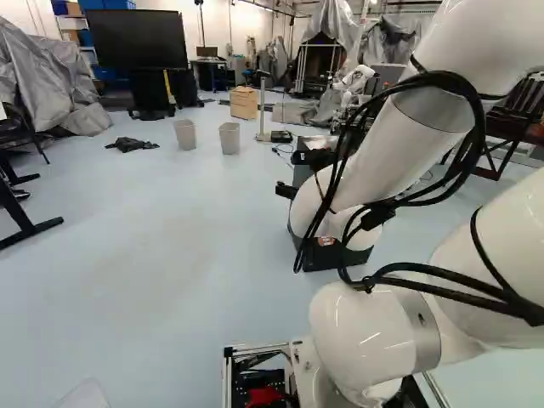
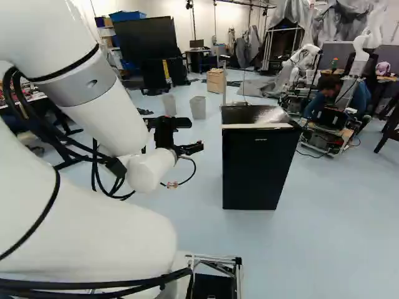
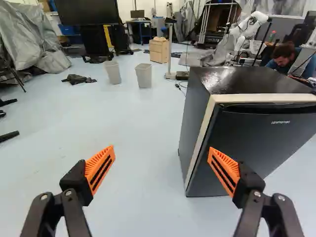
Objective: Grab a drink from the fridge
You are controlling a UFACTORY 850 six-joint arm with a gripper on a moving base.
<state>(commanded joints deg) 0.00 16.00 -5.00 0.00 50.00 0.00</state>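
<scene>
While the arm filled the left base view's right side, the right base view showed a glossy-topped black mini fridge right of the gripper. In the wrist view, pale trim edged its front; the jaws stood wide apart, grasping nothing.

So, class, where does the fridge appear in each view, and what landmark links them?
Right base view: fridge just right of the middle.
Left base view: right of the middle, mostly hidden behind the arm.
Wrist view: ahead of the gripper, to one side.
Shared landmark: wooden cabinet.
</scene>
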